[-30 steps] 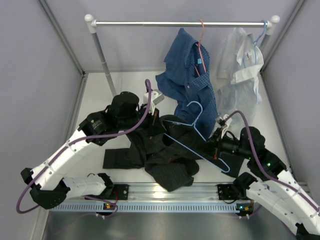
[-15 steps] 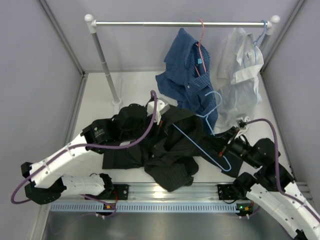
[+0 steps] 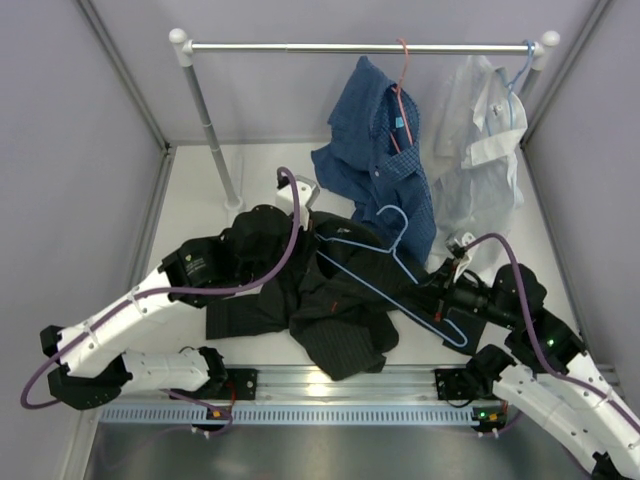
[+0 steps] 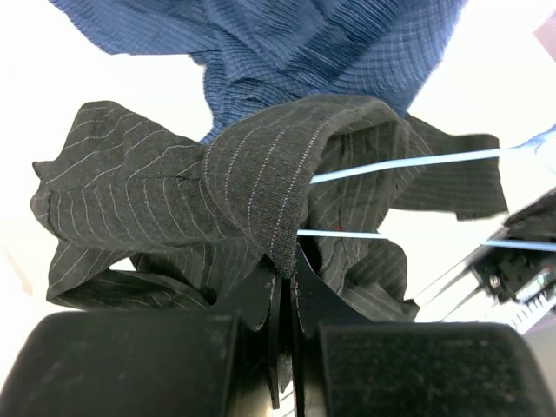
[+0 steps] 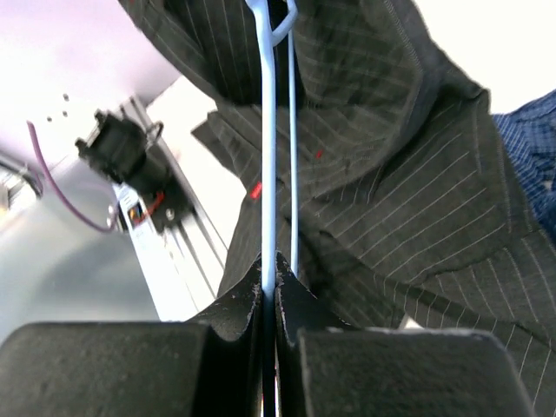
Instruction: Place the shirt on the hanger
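Note:
The black pinstriped shirt (image 3: 335, 305) lies crumpled on the white table between the arms. My left gripper (image 3: 308, 235) is shut on a fold of its edge (image 4: 285, 261) and holds that fold lifted. The light-blue wire hanger (image 3: 394, 248) lies slanted over the shirt, its hook pointing to the back. My right gripper (image 3: 437, 303) is shut on one of its wires (image 5: 268, 261) near the lower right corner. In the left wrist view two hanger wires (image 4: 391, 163) run side by side just behind the lifted fold; whether one runs inside the shirt I cannot tell.
A blue checked shirt (image 3: 380, 160) on a red hanger and a white shirt (image 3: 480, 140) hang from the metal rail (image 3: 330, 47) at the back right. The rail's left post (image 3: 210, 135) stands behind my left arm. An aluminium rail (image 3: 340, 380) runs along the near edge.
The hanger's hook swung up and right, then back left and down over the shirt. My left gripper shifted slightly with the shirt fold. Both grips stayed shut.

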{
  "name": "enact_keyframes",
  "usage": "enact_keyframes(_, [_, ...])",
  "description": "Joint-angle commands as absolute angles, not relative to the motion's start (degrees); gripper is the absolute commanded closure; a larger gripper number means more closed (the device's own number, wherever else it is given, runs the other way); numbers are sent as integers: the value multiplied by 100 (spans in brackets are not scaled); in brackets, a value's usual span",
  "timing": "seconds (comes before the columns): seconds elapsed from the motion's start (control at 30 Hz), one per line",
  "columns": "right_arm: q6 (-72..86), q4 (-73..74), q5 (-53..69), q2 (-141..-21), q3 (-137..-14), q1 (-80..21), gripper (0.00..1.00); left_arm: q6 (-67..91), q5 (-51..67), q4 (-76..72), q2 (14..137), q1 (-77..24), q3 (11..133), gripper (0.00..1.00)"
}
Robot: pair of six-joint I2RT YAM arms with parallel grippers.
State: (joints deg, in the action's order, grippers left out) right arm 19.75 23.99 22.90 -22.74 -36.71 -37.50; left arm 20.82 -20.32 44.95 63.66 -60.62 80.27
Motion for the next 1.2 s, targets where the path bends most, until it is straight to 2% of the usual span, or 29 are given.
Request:
enact_keyframes(0.0, [1608, 2786, 2707, -2460, -3955, -3806, 100, 1724, -1541, 4140, 6319, -6073, 8244, 100])
enact_keyframes(0.13, [1704, 2173, 2882, -2628, -3920, -3806, 100, 1494, -293, 4122, 6249, -6073, 8042, 100])
enact_keyframes(0.33, [1951, 424, 3497, -3093, -3814, -3806, 100, 1363, -238, 4140, 6144, -6073, 7892, 100])
enact_keyframes(0.6, [2241, -1256, 4157, -4394, -4060, -4043, 100, 1064, 702, 4421, 6074, -6073, 8226, 100])
enact_keyframes(0.67, [2267, -1563, 4070, -4517, -4052, -4218, 100, 1046, 642, 4447, 5986, -6073, 8227, 100])
enact_keyframes(0.83, [2250, -1837, 3325, -4386, -3920, -4535, 100, 1169, -816, 4526, 5713, -6073, 8156, 100])
enact_keyframes(1.07, [2557, -2662, 2646, -4183, -3604, -4737, 100, 1160, -958, 4632, 5984, -6073, 8244, 99])
enact_keyframes(1.17, [2575, -2646, 2672, -4394, -3709, -4851, 100, 1134, -485, 4632, 6221, -6073, 8437, 100])
